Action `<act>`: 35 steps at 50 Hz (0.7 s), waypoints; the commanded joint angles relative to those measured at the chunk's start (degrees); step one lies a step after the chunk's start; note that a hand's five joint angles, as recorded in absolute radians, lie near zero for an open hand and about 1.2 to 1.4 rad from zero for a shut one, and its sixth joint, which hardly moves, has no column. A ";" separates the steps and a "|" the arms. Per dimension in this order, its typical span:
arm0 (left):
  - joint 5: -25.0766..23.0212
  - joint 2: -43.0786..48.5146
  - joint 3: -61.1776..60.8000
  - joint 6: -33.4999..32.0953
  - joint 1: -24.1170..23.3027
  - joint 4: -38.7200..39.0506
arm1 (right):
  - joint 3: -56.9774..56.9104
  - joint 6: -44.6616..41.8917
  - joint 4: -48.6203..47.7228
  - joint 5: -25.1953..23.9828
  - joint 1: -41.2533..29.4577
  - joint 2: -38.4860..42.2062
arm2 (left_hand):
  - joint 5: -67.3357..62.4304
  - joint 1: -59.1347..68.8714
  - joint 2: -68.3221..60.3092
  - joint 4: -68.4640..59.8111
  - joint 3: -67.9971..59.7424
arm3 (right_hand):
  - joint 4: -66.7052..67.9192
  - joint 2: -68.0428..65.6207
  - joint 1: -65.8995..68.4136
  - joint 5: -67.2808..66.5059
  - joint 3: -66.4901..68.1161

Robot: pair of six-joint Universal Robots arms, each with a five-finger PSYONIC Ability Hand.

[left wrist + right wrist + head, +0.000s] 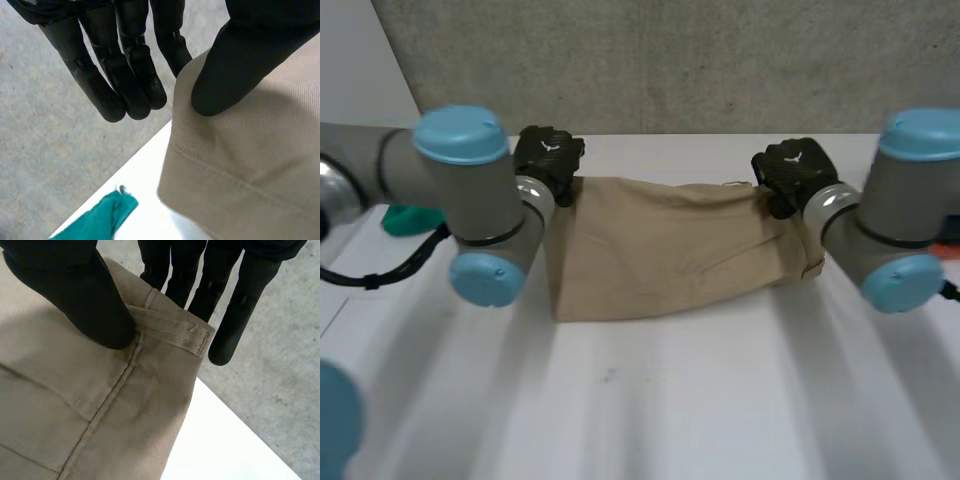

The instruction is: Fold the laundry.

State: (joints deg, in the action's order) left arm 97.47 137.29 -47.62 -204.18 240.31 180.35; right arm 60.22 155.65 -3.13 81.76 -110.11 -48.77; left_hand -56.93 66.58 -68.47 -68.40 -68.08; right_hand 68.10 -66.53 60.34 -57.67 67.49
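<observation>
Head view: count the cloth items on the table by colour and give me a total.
Tan cloth: 1
Green cloth: 1
Red cloth: 1
Black cloth: 1
Total: 4

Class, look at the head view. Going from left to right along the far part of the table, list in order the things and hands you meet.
green cloth → left hand → tan garment → right hand → black and red cloths
</observation>
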 commanded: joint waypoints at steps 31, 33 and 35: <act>-6.51 -16.28 -32.28 3.35 -4.76 -4.57 | 10.00 -19.24 25.90 -10.30 8.16 -11.18 | 44.43 -44.08 45.97 45.90 45.57 | -40.61 39.04 -32.85 40.18 -40.00; -5.80 -14.51 -31.14 3.26 -4.67 -4.30 | 10.71 -19.16 24.06 -10.65 8.25 -10.38 | 44.44 -44.09 45.98 45.91 45.59 | -40.27 38.70 -32.51 39.84 -39.66; -4.92 -11.96 -29.47 3.09 -4.85 -4.30 | 11.93 -18.81 20.73 -10.65 8.25 -9.24 | 44.28 -43.92 45.82 45.74 45.42 | -39.44 37.86 -31.68 39.00 -38.82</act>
State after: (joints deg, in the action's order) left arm 90.30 118.69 -80.62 -200.75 235.45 175.53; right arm 69.32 137.20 23.22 71.38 -101.95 -60.91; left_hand -10.51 20.21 -20.14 -20.48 -20.12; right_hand 22.84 -20.15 22.13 -13.63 22.79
